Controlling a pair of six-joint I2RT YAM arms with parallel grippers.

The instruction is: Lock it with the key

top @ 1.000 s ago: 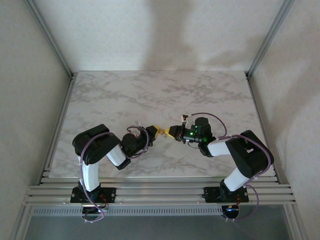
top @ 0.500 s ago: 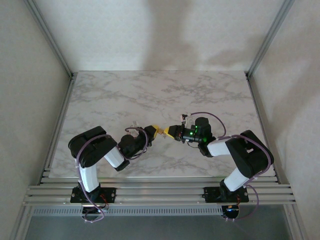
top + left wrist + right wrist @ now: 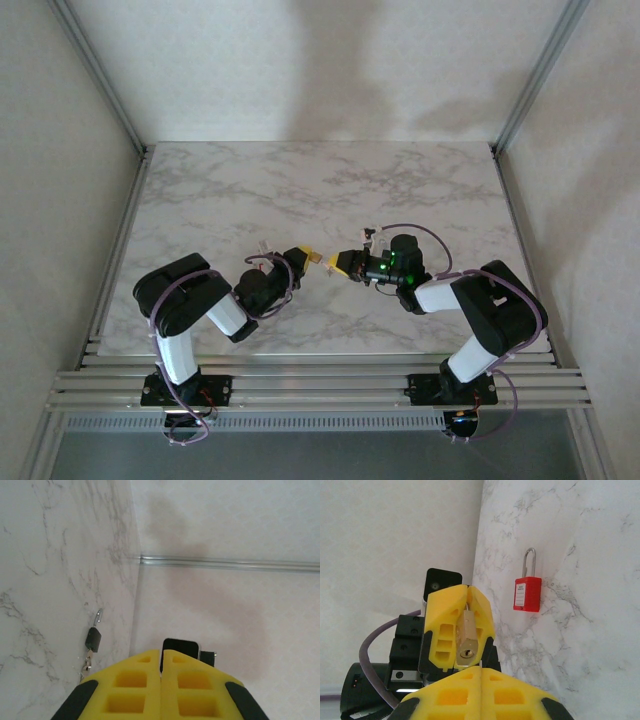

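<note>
Moved: my left jaws have drawn back leftward, so the gap to my right jaws is wider than a second ago.

- Desk: marble; both arms sit low over its near half.
- Left jaws: pinching the brass lock off the desk, keyhole facing my right wrist.
- Right jaws: pressed together, near the brass lock but apart from it.
- Red lock: lying flat on the desk beyond, shackle apparently closed.
- Black item: small, on the desk, with metal bits attached; too small to identify.
- Step, as I judge it: drawing the key away from the brass lock. The next move takes the brass lock further from my right jaws.
- Partly hidden: the key, likely the small pale bit at my right jaw tips. My left jaws mostly cover the brass lock's shackle.
</note>
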